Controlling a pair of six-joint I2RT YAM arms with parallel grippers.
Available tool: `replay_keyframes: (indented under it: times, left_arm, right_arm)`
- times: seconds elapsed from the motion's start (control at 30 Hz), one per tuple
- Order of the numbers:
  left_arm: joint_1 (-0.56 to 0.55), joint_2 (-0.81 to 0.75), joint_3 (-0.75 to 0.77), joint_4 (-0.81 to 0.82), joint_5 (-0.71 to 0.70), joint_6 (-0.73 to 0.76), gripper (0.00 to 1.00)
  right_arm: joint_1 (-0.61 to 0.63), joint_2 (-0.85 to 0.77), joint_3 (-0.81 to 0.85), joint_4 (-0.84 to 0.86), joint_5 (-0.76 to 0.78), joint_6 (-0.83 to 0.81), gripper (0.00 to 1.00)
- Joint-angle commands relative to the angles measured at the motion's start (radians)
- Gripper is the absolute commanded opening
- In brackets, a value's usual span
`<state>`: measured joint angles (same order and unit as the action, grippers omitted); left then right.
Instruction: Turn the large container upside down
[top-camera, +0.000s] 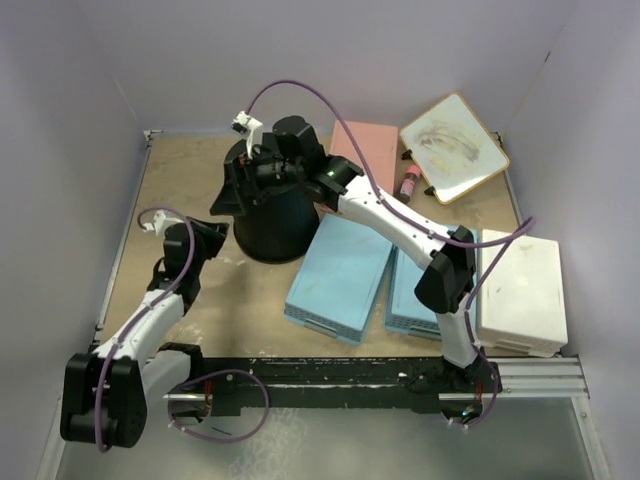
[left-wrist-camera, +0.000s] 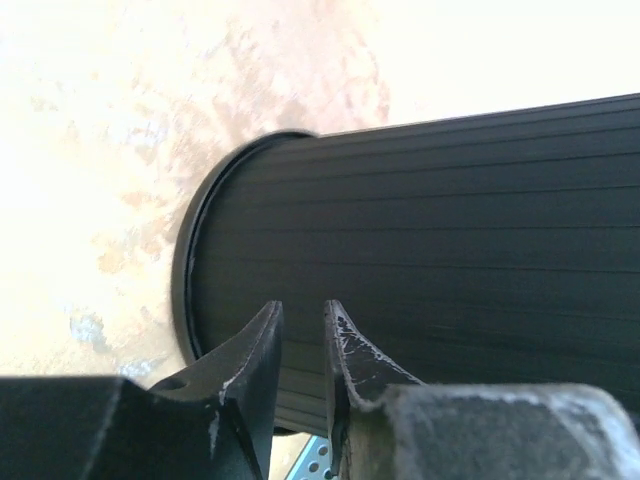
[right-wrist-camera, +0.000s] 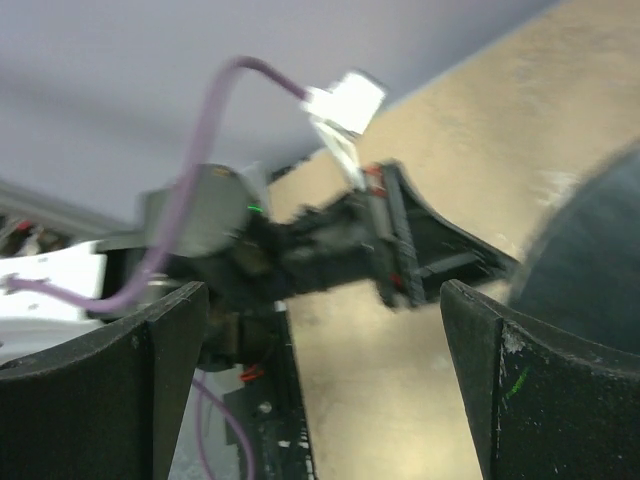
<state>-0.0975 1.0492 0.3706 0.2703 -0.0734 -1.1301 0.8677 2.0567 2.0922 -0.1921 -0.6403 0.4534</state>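
Black bucket (top-camera: 270, 225) stands on the worktop (top-camera: 190, 175), and every place below is given from it. From my left wrist feed I see its ribbed wall filling the view, with a lipped end meeting the sandy surface; I cannot tell from here whether its mouth faces up or down.

Nearest me, the left gripper (top-camera: 222, 232) (left-wrist-camera: 302, 305) sits low against the bucket's left flank. Its jaws are drawn narrow, with only a slim gap between them and nothing held in it.

Just right of the bucket lie two light-blue perforated baskets side by side, the first (top-camera: 340, 265) close to its base and the second (top-camera: 410, 290) beyond that. A white basket (top-camera: 520, 295) lies further right again.

The right gripper (top-camera: 262, 165) (right-wrist-camera: 322, 287) is over the bucket's top, its jaws spread wide and holding nothing; the right wrist feed is blurred.

Beyond the bucket to its right, a pink basket (top-camera: 365, 145) lies flat. Past that are a small red-capped bottle (top-camera: 411, 183) and a tilted whiteboard (top-camera: 453, 145).
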Motion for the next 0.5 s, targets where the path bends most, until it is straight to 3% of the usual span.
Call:
replay_keyframes:
  times: [0.0, 0.13, 0.37, 0.43, 0.47]
  left_arm:
    - [-0.002, -0.119, 0.147, -0.260, -0.100, 0.161, 0.22]
    - [-0.002, -0.162, 0.262, -0.508, -0.217, 0.274, 0.51]
    - [-0.003, -0.131, 0.434, -0.809, -0.358, 0.324, 0.74]
    - [-0.002, -0.115, 0.464, -0.838, -0.372, 0.323, 0.79]
    - [-0.001, -0.105, 0.480, -0.851, -0.373, 0.323, 0.81]
  right_arm:
    - [-0.003, -0.178, 0.006, -0.145, 0.247, -0.140, 1.00]
    - [-0.008, -0.305, -0.133, -0.207, 0.583, -0.239, 1.00]
    - [-0.039, -0.623, -0.550, -0.164, 1.099, -0.319, 1.00]
    - [-0.098, -0.684, -0.654, -0.152, 1.120, -0.242, 1.00]
    - [-0.161, -0.699, -0.690, -0.166, 1.020, -0.170, 1.00]
